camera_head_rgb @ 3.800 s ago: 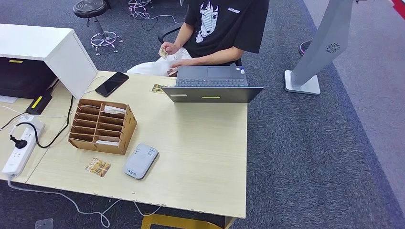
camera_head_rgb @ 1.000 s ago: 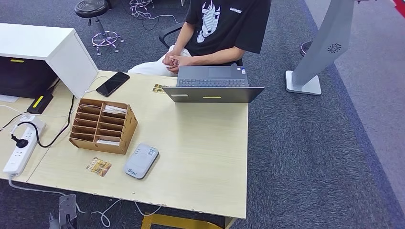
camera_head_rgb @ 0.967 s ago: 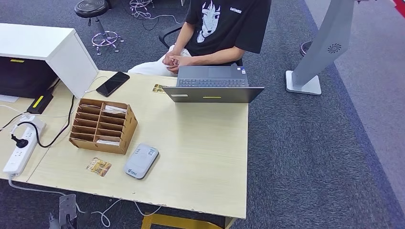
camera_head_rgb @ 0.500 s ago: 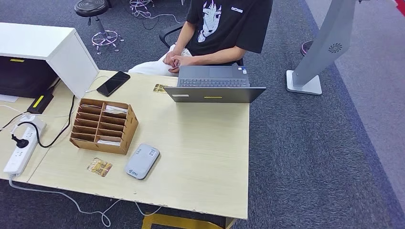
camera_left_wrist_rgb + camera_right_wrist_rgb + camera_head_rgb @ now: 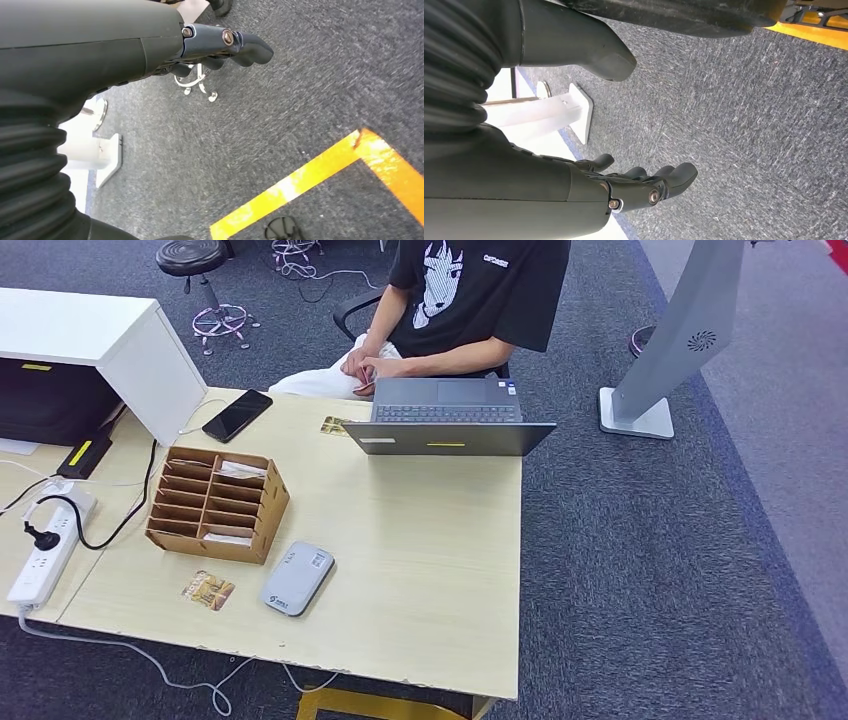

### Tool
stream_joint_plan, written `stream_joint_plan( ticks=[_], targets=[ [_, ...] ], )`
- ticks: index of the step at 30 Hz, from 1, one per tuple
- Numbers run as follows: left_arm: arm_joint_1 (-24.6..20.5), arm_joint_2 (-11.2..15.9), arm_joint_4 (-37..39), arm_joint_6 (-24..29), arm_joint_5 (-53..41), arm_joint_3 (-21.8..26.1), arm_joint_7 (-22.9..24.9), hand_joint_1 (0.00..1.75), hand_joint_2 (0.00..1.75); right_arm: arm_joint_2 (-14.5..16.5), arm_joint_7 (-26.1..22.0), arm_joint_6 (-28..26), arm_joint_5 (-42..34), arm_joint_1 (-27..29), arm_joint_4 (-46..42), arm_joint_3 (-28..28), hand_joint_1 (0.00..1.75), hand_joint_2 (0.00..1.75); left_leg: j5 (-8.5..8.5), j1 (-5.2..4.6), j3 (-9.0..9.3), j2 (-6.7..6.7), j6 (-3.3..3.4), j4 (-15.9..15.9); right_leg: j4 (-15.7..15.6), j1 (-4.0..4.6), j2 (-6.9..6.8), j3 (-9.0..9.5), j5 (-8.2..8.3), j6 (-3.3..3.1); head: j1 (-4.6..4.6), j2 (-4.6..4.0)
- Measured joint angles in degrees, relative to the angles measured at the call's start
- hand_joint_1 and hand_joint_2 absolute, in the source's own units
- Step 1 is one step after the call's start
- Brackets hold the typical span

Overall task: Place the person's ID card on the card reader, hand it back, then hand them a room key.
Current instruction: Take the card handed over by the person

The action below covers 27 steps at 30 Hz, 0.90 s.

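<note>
1. Left hand (image 5: 165, 47): hanging over grey carpet (image 5: 300, 90), fingers (image 5: 250, 47) reaching out nearly straight and grasping nothing. An orange floor line (image 5: 310, 175) is running well off to the side of the fingertips.

2. Right hand (image 5: 589, 192): also hanging over carpet, released, thumb (image 5: 599, 55) standing well apart from the fingers (image 5: 674, 177), nothing between them. A white stand base (image 5: 574, 112) is lying on the floor between thumb and fingers in the right wrist view, well beyond them.

3. Reader (image 5: 296, 578): grey, lying flat near the front edge of the table (image 5: 420, 570), nothing resting on it, neither robot hand touching it.

4. Patterned card (image 5: 207, 590): lying flat just beside the reader, apart from it, untouched by either robot hand.

5. Second patterned card (image 5: 335, 425): lying at the table's far edge, just beside the laptop (image 5: 445, 420) and near the person's hands (image 5: 365, 365). Which of the two cards is the ID card cannot be told.

6. Person: sitting behind the laptop, hands held together at the lap; whether they are holding a card cannot be told.

7. Organizer (image 5: 217, 505): brown, divided into slots, standing just behind the reader; white cards are lying in some slots.

8. Phone (image 5: 235, 415): black, lying near the far edge, between a white box (image 5: 100, 350) and the laptop.

9. Power strip (image 5: 40, 555): white, lying at the table's end to the left of the organizer, one black plug sitting in it.
</note>
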Motion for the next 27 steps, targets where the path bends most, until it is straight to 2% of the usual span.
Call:
stream_joint_plan(
  ticks=[2, 7, 15, 17, 21, 27],
  targets=[
    [0.6, -0.3, 0.0, 0.0, 1.9, 1.1, -2.4, 0.0, 1.75, 0.0, 0.0, 0.1, -0.2, 0.0, 0.0, 0.0, 0.0, 1.75, 0.0, -0.01, 0.0, 0.0, 0.0, 0.0, 0.0, -0.01, 0.0, 0.01, 0.0, 0.0, 0.0, 0.0],
    [2.7, -0.1, 0.0, 0.0, 3.8, 6.2, -14.2, 0.0, 1.75, -0.1, -0.3, -0.2, -1.0, 0.0, 0.0, 0.0, 0.0, 1.75, -0.01, -0.01, 0.0, 0.0, 0.0, 0.0, 0.0, 0.0, 0.0, -0.01, -0.01, 0.0, -0.01, 0.0],
    [5.6, -0.6, 0.1, 0.0, 3.9, 20.3, -32.2, 0.0, 1.75, -0.1, -0.6, -0.6, -1.0, 0.0, 0.0, 0.2, 0.0, 1.75, -0.01, -0.01, 0.0, 0.0, 0.0, 0.0, 0.0, -0.01, -0.01, -0.01, -0.01, 0.0, 0.0, 0.0],
    [5.7, -0.8, 0.1, 0.0, 3.7, 23.2, -34.2, 0.0, 1.75, -0.1, -0.7, -0.6, -0.9, 0.0, 0.0, 0.5, 0.0, 1.75, -0.01, -0.01, -0.01, 0.0, 0.01, 0.0, 0.0, -0.01, -0.01, 0.0, -0.01, 0.0, 0.0, 0.0],
    [5.7, -0.8, 0.1, 0.0, 3.1, 27.2, -34.9, 0.0, 1.75, -0.1, -0.8, -0.6, -0.7, 0.0, 0.0, 1.0, 0.0, 1.75, -0.01, -0.01, 0.0, 0.0, 0.01, 0.0, 0.0, -0.01, -0.01, 0.01, 0.0, 0.01, 0.01, 0.0],
    [5.7, 0.9, 0.1, 0.0, 3.8, 29.5, -34.9, 0.0, 1.75, -0.1, -1.1, -0.8, -0.8, 0.0, 0.0, 1.4, 0.0, 1.75, -0.01, 0.01, 0.01, -0.02, 0.0, 0.0, 0.0, 0.02, -0.03, 0.0, -0.01, 0.0, -0.01, 0.0]
  ],
)
